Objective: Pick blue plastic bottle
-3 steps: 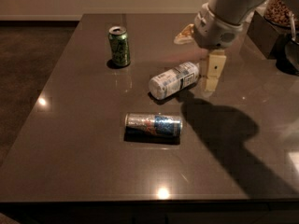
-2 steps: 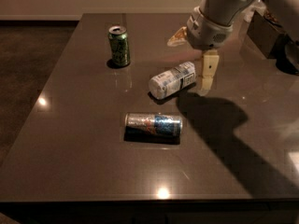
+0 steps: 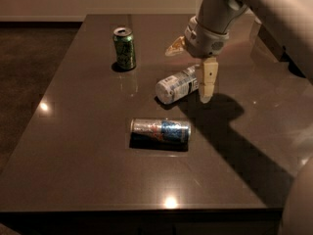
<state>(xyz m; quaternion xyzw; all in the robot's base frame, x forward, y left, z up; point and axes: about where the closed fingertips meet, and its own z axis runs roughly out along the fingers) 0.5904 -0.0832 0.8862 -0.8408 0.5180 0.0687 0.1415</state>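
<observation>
Cream two-finger gripper [image 3: 188, 74] hangs spread over the small translucent blue-labelled plastic bottle [image 3: 176, 86] lying sideways on the dark table [image 3: 83, 175], and a crooked squeeze could roll it toward the silver-blue can [image 3: 160, 129]!

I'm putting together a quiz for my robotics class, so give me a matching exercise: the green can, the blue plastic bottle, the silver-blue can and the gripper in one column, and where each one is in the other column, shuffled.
Things:
1. green can
2. blue plastic bottle
3. silver-blue can
4. gripper

Places:
A. lying on its side, nearest the front edge of the table
B. standing upright, toward the far left
C. open at the bottle, one finger by its right end
D. lying on its side mid-table, between the two cans

Pairs: 1-B, 2-D, 3-A, 4-C
</observation>
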